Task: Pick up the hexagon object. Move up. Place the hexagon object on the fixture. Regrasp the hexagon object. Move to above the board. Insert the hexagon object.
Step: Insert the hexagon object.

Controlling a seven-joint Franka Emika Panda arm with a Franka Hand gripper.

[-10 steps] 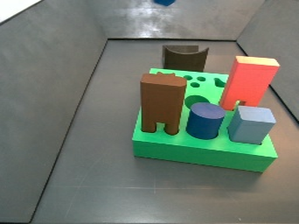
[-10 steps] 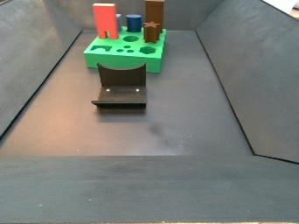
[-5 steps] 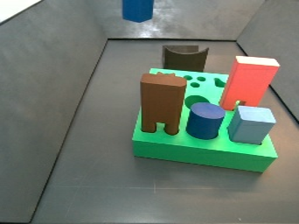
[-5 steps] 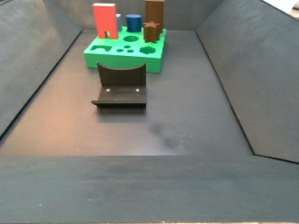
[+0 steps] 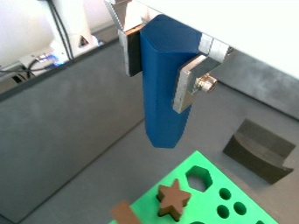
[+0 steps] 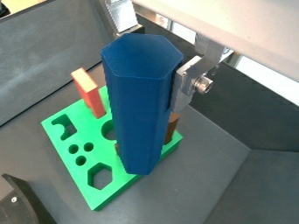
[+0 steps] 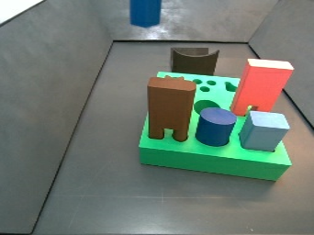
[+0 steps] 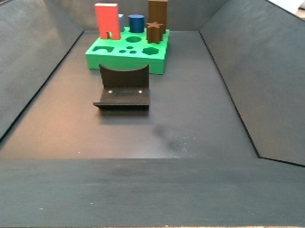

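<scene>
Two silver fingers [image 5: 187, 83] of the gripper [image 5: 158, 66] clamp the hexagon object [image 5: 166, 83], held upright, clear above the board [image 6: 82, 153]; its tip shows at the side view's top edge.

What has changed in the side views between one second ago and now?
The hexagon object, held in the gripper, moved sideways into a side view: one second ago only its tip showed at the top edge; half a second ago more of it showed, about as now. Wrist views show the fingers clamped on it. The board, its pegs and the fixture stayed where they were.
</scene>
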